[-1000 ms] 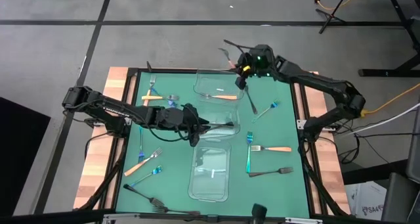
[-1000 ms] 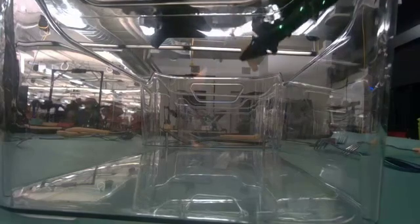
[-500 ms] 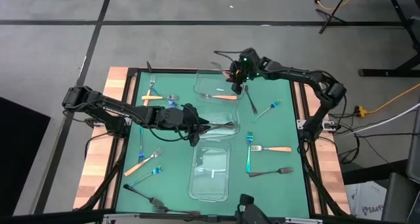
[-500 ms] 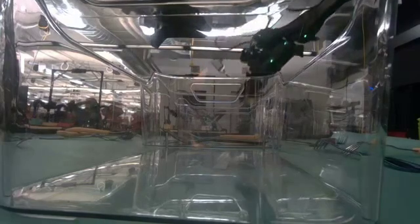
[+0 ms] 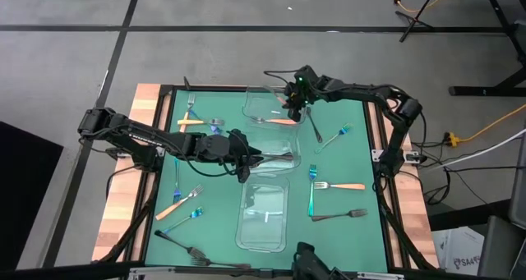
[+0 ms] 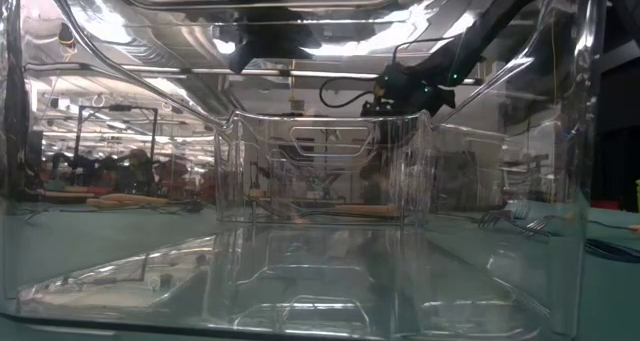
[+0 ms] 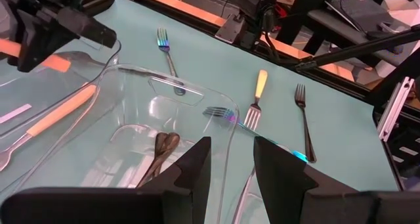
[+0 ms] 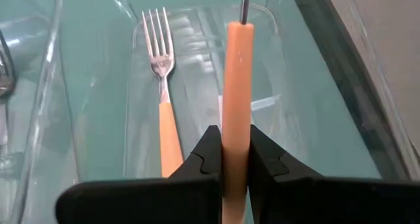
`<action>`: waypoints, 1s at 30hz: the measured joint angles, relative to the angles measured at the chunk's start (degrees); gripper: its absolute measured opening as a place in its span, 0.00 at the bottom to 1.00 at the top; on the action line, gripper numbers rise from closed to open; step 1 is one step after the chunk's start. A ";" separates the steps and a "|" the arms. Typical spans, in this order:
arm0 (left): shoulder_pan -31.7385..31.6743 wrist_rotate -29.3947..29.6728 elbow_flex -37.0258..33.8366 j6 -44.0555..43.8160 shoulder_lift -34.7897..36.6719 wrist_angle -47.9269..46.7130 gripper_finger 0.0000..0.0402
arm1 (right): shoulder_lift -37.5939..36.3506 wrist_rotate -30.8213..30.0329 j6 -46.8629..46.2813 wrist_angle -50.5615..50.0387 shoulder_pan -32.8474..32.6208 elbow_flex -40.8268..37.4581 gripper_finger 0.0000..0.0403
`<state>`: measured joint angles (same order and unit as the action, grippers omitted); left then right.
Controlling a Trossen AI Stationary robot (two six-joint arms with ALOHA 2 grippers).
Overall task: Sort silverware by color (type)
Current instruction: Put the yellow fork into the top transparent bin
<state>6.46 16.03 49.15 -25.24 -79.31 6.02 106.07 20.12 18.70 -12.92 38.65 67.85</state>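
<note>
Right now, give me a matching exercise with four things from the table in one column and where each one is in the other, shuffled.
Things:
1. right end effector
2. left end effector
3. dark forks
4. orange-handled fork

Places or states:
A. lying in the far container
B. shut on an orange handle
C. open over the middle container
D. lying in the middle container

Pairs: 1-B, 2-C, 3-D, 4-A
</note>
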 joint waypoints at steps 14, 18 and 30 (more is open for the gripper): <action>0.00 0.00 0.00 0.01 0.00 -0.02 0.27 | 0.80 -0.57 0.46 0.30 -0.07 0.10 0.06; 0.00 0.00 0.00 0.00 0.00 -0.02 0.27 | 0.80 -0.59 0.42 0.25 -0.07 0.07 0.08; 0.00 -0.02 0.00 0.01 0.00 -0.02 0.27 | 0.96 -3.05 1.09 0.29 -0.07 -0.06 0.09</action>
<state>6.46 16.01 49.15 -25.24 -79.31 6.00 107.03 17.07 19.79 -12.63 38.59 67.79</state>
